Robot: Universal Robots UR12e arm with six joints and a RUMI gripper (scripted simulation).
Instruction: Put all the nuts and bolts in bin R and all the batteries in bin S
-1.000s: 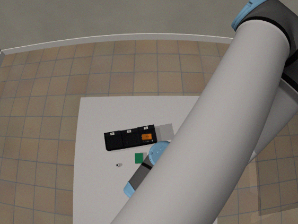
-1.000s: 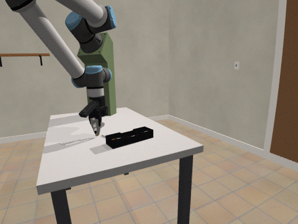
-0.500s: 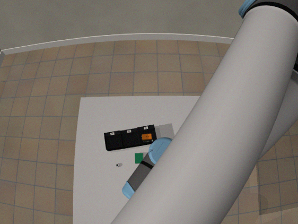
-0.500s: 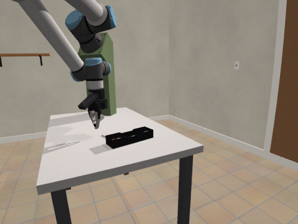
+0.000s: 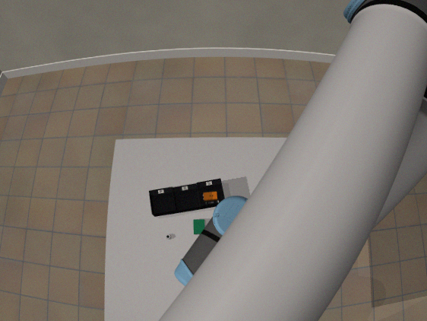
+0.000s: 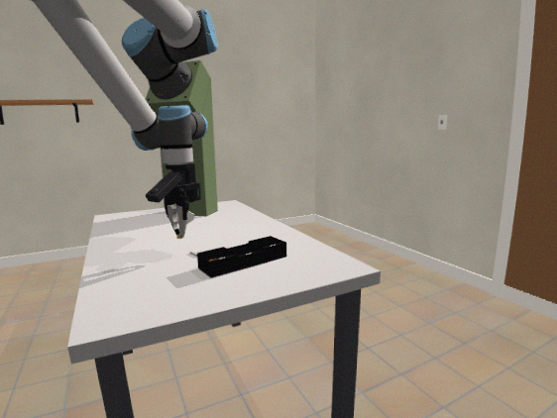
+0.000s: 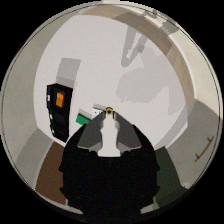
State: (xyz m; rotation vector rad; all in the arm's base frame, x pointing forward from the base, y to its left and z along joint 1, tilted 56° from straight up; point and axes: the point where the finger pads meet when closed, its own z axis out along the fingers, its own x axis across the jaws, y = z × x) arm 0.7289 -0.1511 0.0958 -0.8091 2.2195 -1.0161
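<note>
A row of three black bins (image 5: 185,196) stands in the middle of the white table; their labels are too small to read. An orange object (image 5: 210,195) lies in the right-hand bin in the overhead view. A small grey cylinder (image 5: 169,236) lies on the table in front of the bins. My gripper (image 6: 177,232) hangs above the table behind the bins (image 6: 243,255), fingers pointing down. In the wrist view the fingers are shut on a small brass-coloured piece (image 7: 108,110); I cannot tell what kind of piece it is. The arm hides the gripper in the overhead view.
A flat green square (image 5: 198,226) lies on the table near the bins and also shows in the wrist view (image 7: 82,118). A tall green block (image 6: 200,139) stands at the table's back. My large arm (image 5: 304,198) covers the overhead view's right half.
</note>
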